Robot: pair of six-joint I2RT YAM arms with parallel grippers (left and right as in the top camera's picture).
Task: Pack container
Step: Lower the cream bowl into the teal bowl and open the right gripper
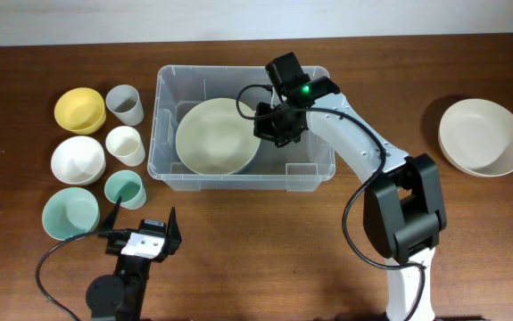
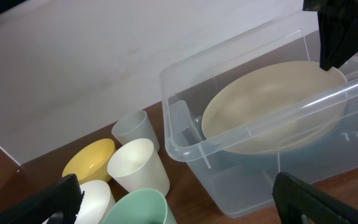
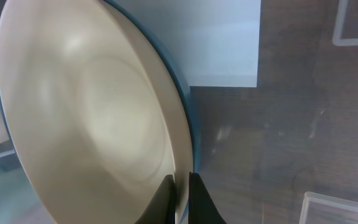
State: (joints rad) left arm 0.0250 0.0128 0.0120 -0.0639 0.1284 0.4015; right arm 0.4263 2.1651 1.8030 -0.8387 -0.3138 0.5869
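The container (image 1: pixel 238 181), a large clear plastic tub, stands at the table's middle back. A wide cream bowl (image 1: pixel 213 138) leans tilted inside it, toward its left half. My right gripper (image 1: pixel 271 125) reaches into the tub and is shut on the bowl's right rim. In the right wrist view the two fingers (image 3: pixel 182 190) pinch the thin rim of the bowl (image 3: pixel 91 112), above the tub's base (image 3: pixel 291 124) and its white label (image 3: pixel 219 43). My left gripper (image 1: pixel 140 225) hovers open and holds nothing near the front left, facing the container (image 2: pixel 185 146) and bowl (image 2: pixel 266 112).
Left of the tub stand a yellow bowl (image 1: pixel 79 109), a grey cup (image 1: pixel 125 104), a white cup (image 1: pixel 125 144), a white bowl (image 1: pixel 78 160), a green cup (image 1: pixel 124 189) and a green bowl (image 1: pixel 70 214). A white bowl sits far right.
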